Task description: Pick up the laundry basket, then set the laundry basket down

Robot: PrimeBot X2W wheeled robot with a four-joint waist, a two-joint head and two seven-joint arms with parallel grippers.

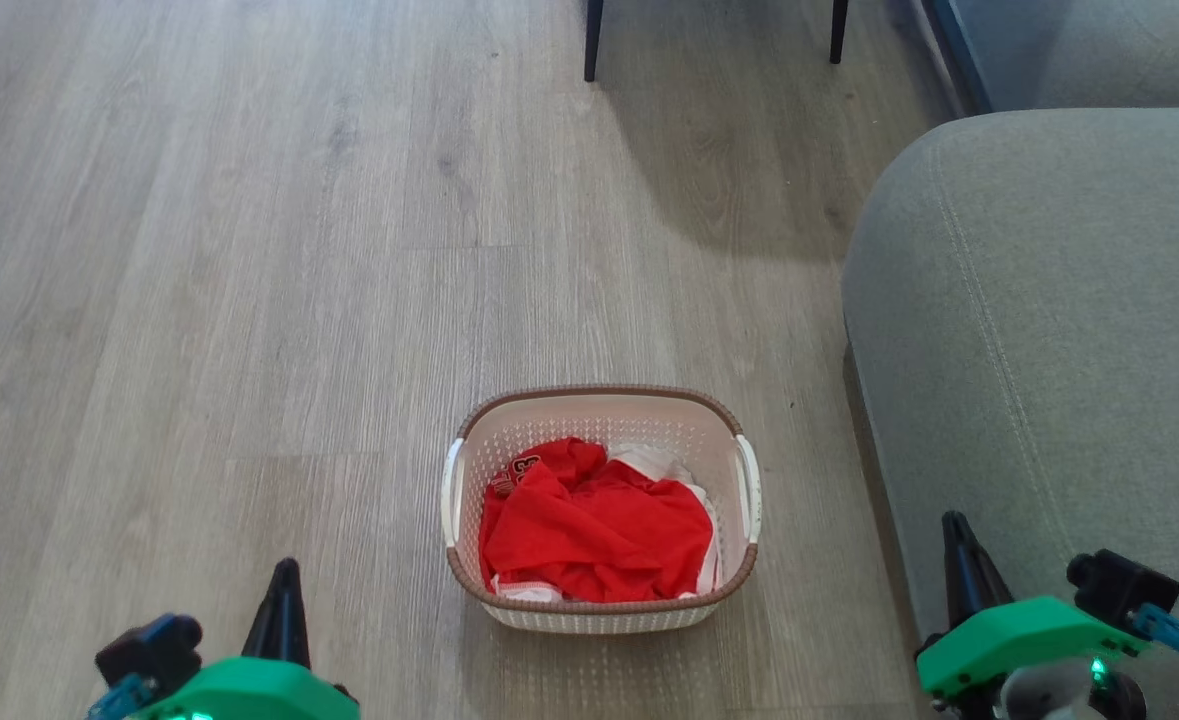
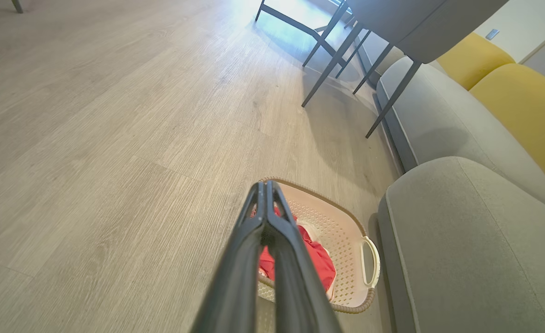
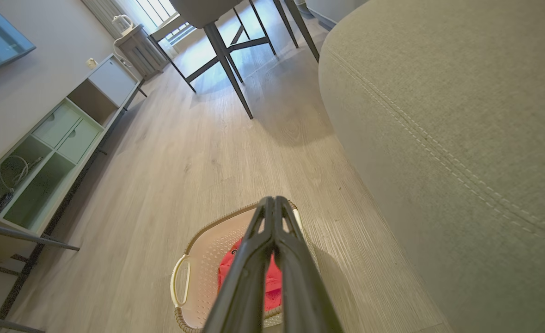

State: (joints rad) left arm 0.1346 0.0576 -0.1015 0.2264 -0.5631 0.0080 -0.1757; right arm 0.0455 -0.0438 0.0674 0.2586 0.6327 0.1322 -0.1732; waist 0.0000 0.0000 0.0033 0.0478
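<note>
The laundry basket (image 1: pixel 599 404) stands on the wooden floor, cream-white with a brown woven-look rim and white side handles, and red clothing (image 1: pixel 594 525) lies in it. My left gripper (image 1: pixel 284 572) is at the lower left, well clear of the basket, fingers shut together with nothing held. My right gripper (image 1: pixel 952 524) is at the lower right, over the sofa's edge, also shut and empty. In the left wrist view my left gripper (image 2: pixel 265 186) points over the basket (image 2: pixel 346 231). In the right wrist view my right gripper (image 3: pixel 273 200) points over the basket (image 3: pixel 198 259).
A grey sofa (image 1: pixel 1049 330) rises close to the basket's right side. Dark chair legs (image 1: pixel 592 40) stand on the floor ahead. A low white cabinet with open shelves (image 3: pixel 55 143) lines the wall. Yellow cushions (image 2: pixel 517 92) lie on the sofa.
</note>
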